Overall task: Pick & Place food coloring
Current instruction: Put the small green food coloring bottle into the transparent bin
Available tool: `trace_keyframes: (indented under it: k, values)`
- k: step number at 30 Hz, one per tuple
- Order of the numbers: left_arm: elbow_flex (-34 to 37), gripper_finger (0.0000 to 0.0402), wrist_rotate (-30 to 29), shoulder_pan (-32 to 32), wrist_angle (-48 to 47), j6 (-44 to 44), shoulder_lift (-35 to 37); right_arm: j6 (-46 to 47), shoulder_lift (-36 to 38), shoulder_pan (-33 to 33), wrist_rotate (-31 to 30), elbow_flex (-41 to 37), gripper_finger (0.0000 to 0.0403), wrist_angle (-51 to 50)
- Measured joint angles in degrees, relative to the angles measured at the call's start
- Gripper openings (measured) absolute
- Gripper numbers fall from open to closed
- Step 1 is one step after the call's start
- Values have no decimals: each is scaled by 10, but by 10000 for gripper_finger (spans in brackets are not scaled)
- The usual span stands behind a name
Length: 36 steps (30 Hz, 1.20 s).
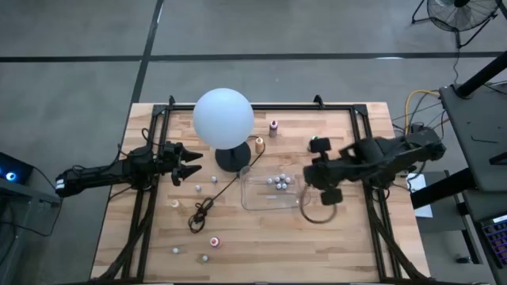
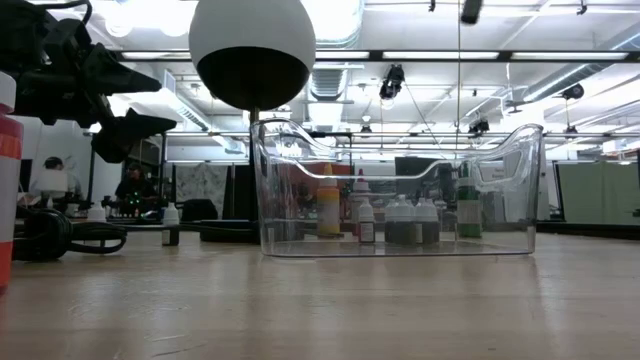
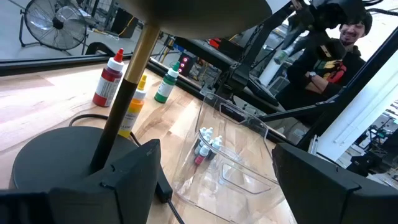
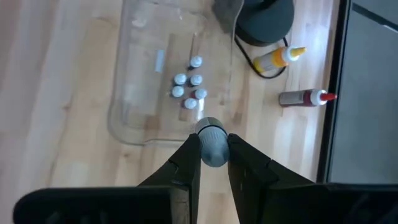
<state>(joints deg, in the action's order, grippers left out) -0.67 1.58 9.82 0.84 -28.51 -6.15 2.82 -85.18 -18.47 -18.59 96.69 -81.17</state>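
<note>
While gripped in the right gripper (image 4: 213, 142), fingers pressed in on both sides, held bottle (image 4: 212, 153) of food coloring seen cap-on from the right wrist view. Points its long axis along the fingers, so probably close to upright above the table. Hangs over or just short of the near end wall of the clear tray (image 4: 123, 118); cannot tell which from this angle.

From the fingertips, onward to the tray's floor and to the six bottles in the tray (image 4: 188, 87), bunched upright toward its middle. Beyond them, toward the lamp (image 1: 223, 117) and its dark base. Calls, by this reading, for a short carry forward over the wall, then a release clear of the bunch, with bare floor on either side of it.

Over at the table's left, just beside the lamp base, left gripper (image 1: 190, 162) with fingers spread wide, holding nothing. Nearer than the right arm to the loose bottles (image 1: 197, 188) scattered on the wood left of and below the tray.
</note>
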Motion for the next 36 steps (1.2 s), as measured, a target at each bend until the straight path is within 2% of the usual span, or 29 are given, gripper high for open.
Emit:
trace_keyframes:
  k: [6, 12, 21, 36]
  values:
    - [0, 279, 0, 0, 0, 0, 0, -91, -67, 70, 54, 23, 54, 28]
    - [0, 279, 0, 0, 0, 0, 0, -128, -131, 112, 70, 35, 54, 49]
    - [0, 279, 0, 0, 0, 0, 0, -123, -179, 126, 83, 5, 54, 73]
    - [0, 279, 0, 0, 0, 0, 0, -119, -181, 115, 88, -124, 54, 216]
